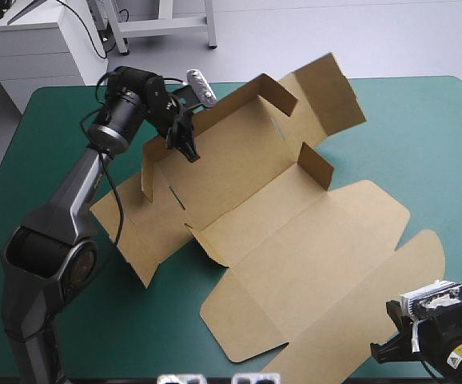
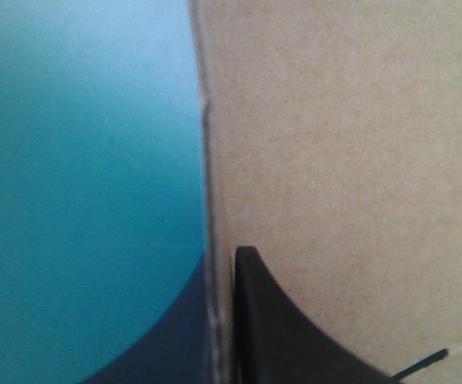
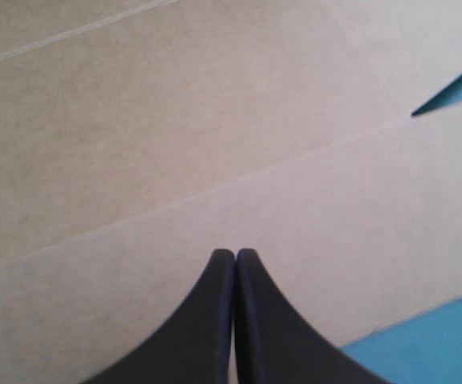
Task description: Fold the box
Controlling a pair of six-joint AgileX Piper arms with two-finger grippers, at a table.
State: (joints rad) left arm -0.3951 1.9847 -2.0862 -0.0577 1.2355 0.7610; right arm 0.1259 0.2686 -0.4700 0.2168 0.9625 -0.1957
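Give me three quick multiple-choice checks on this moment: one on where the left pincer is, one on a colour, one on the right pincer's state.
1. The left pincer is: A) at the raised far-left wall of the box; B) on the near-right flap; C) parked away from the box.
2. The table cover is: A) grey; B) red; C) teal-green.
3. The right pincer is: A) wide open; B) shut, with nothing in it; C) holding a cup.

Answers: 1 A, its wrist view shows the box's edge clamped in it. 2 C, that colour shows all around the box. 3 B, it closes to one pointed arch with nothing between.
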